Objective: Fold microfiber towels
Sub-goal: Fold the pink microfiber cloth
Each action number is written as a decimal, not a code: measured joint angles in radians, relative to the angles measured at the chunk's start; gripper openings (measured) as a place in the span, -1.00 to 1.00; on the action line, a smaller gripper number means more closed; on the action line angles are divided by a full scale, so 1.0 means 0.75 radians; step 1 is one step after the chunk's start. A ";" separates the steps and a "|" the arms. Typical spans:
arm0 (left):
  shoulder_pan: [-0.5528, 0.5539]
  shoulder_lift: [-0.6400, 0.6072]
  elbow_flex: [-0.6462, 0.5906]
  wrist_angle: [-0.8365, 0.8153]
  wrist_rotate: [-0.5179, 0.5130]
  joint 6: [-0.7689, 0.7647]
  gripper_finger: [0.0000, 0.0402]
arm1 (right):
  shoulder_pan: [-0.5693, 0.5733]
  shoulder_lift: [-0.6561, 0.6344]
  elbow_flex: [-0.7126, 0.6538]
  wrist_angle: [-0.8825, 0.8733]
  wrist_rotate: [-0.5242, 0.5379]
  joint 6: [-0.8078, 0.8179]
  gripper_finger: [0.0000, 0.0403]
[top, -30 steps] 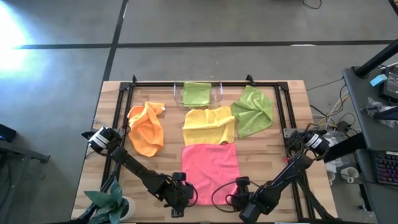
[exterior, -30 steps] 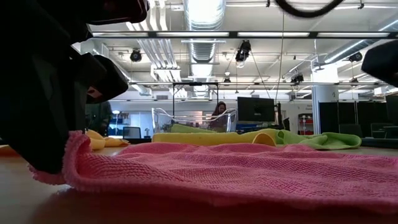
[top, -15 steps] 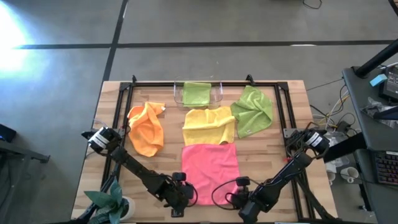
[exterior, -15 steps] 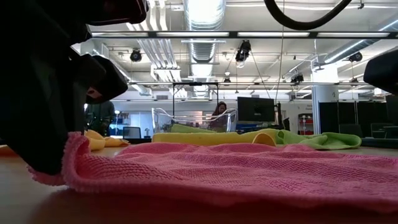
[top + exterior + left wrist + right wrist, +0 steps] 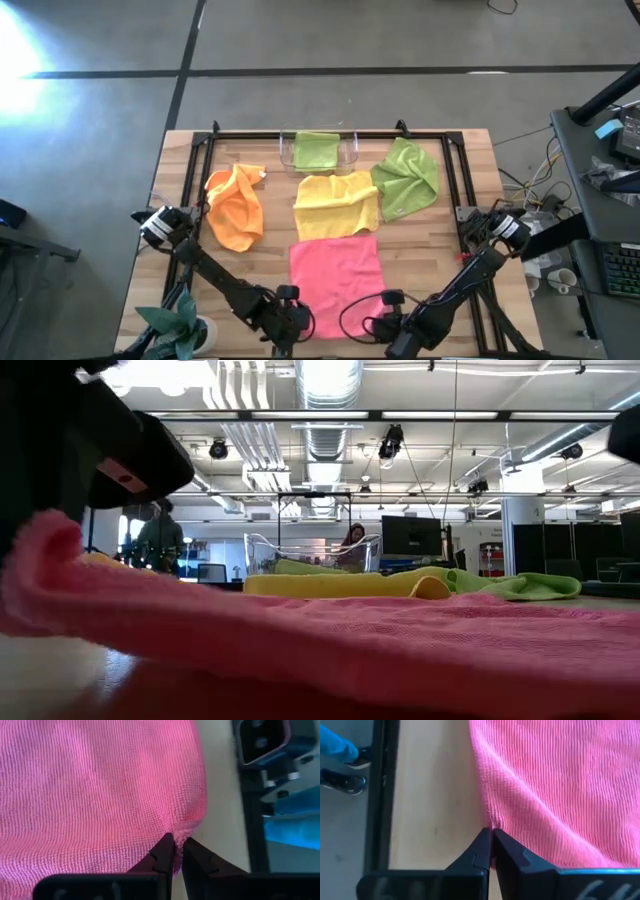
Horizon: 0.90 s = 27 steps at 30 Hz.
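The left gripper (image 5: 176, 849) and right gripper (image 5: 491, 841) are each pinching a near corner of the pink towel (image 5: 337, 271), at the lower centre of the high view. Gripping both corners is probably meant to keep the edge straight for folding toward the yellow towel (image 5: 336, 201).

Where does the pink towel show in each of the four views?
High view: pink towel, near table edge, between both arms.
Low view: fills the foreground.
Left wrist view: corner pinched by left gripper.
Right wrist view: corner pinched by right gripper.
Shared landmark: yellow towel just behind it.
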 joint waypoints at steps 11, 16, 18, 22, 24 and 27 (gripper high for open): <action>-0.071 0.000 0.156 0.000 0.022 -0.102 -0.94 | 0.109 -0.001 0.251 -0.105 0.000 0.106 -0.96; -0.119 -0.001 0.210 -0.046 -0.018 -0.170 -0.94 | 0.145 -0.002 0.347 -0.223 0.112 0.155 -0.96; -0.121 -0.001 0.216 -0.100 -0.078 -0.174 -0.94 | 0.141 -0.002 0.357 -0.304 0.165 0.187 -0.96; -0.093 -0.001 0.213 -0.272 -0.225 -0.283 -0.94 | 0.082 -0.002 0.348 -0.483 0.276 0.298 -0.96; -0.070 -0.001 0.213 -0.368 -0.283 -0.348 -0.94 | 0.036 -0.002 0.341 -0.562 0.330 0.372 -0.96; -0.031 -0.001 0.213 -0.490 -0.331 -0.434 -0.94 | -0.041 -0.002 0.327 -0.656 0.365 0.470 -0.96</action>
